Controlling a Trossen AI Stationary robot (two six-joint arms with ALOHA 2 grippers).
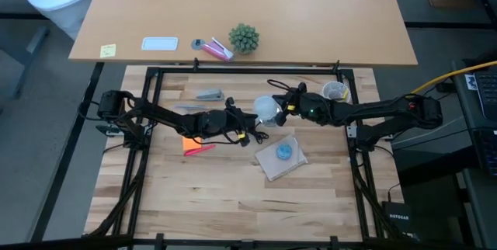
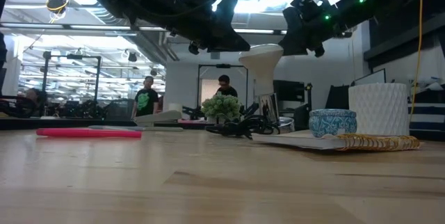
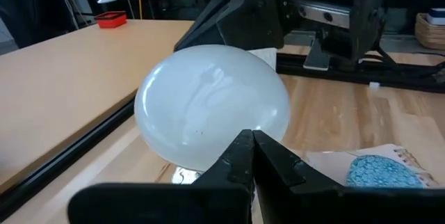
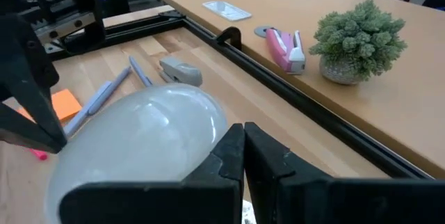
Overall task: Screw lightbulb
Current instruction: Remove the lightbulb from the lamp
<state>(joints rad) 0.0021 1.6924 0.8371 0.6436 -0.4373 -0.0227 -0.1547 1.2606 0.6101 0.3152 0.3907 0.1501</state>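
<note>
The lightbulb (image 1: 268,109) stands upright at mid-table with its frosted white globe (image 2: 261,56) up and its neck (image 2: 268,85) tapering down. Clutter hides its lower end, so I cannot tell what it rests in. My left gripper (image 1: 255,116) comes in from the table's left and is shut, right at the globe (image 3: 208,106). My right gripper (image 1: 286,110) comes in from the table's right, also shut, at the globe's other side (image 4: 139,133). The globe sits between the two sets of fingertips. My left gripper's shut fingertips (image 3: 240,151) lie against the globe's lower left side (image 3: 208,156), nearly level from the table's left. Nothing is between the fingers. The fingers hide the exact spot. My right gripper's shut fingertips (image 4: 233,147) lie against the globe's right side (image 4: 201,137), slanting slightly down from the table's right. Nothing is pinched between them, and the fingers cover the point of touch.
A blue round blob (image 1: 284,152) lies on a card just near of the bulb. A clear cup (image 1: 335,91) stands at the far right. An orange note and a pink pen (image 1: 194,147) lie to the left, and a grey stapler (image 1: 210,95) lies farther back. Black cords (image 2: 236,126) lie under the bulb.
</note>
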